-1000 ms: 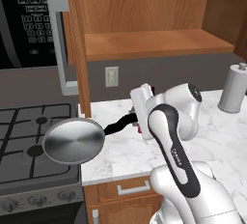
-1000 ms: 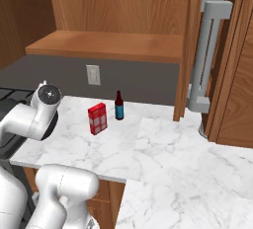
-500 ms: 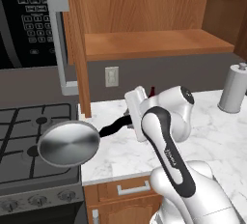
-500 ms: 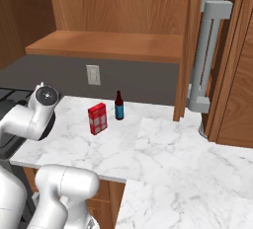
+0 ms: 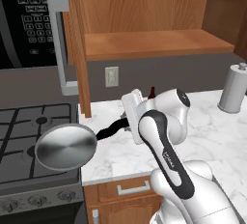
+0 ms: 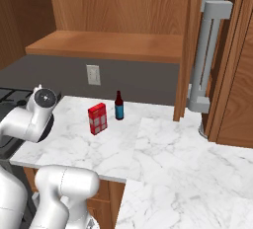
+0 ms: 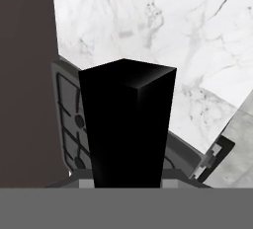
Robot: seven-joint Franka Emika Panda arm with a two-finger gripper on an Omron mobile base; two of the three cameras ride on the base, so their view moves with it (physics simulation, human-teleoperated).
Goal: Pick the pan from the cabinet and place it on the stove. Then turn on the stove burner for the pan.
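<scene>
The silver-grey pan (image 5: 66, 147) hangs level just above the front right part of the dark stove (image 5: 19, 121), its rim reaching over the stove's right edge. Its black handle (image 5: 110, 130) points right to my gripper (image 5: 125, 122), which is shut on the handle's end. In the hand view the handle (image 7: 126, 124) stands as a black block in the middle, with the stove grate (image 7: 74, 124) behind it. A stove burner (image 5: 30, 151) peeks out at the pan's left rim. The cabinet (image 5: 144, 39) above the counter stands open, its door (image 5: 72, 44) swung toward the stove.
A black microwave (image 5: 29, 20) hangs above the stove, and grey knobs (image 5: 34, 201) line its front. On the marble counter (image 6: 163, 149) stand a red box (image 6: 97, 118), a dark bottle (image 6: 119, 105) and a silver canister (image 5: 235, 88). A drawer (image 5: 132, 188) sits below.
The pan has drifted slightly left and down over the stove, carried by my gripper. The grip on the handle has not changed.
</scene>
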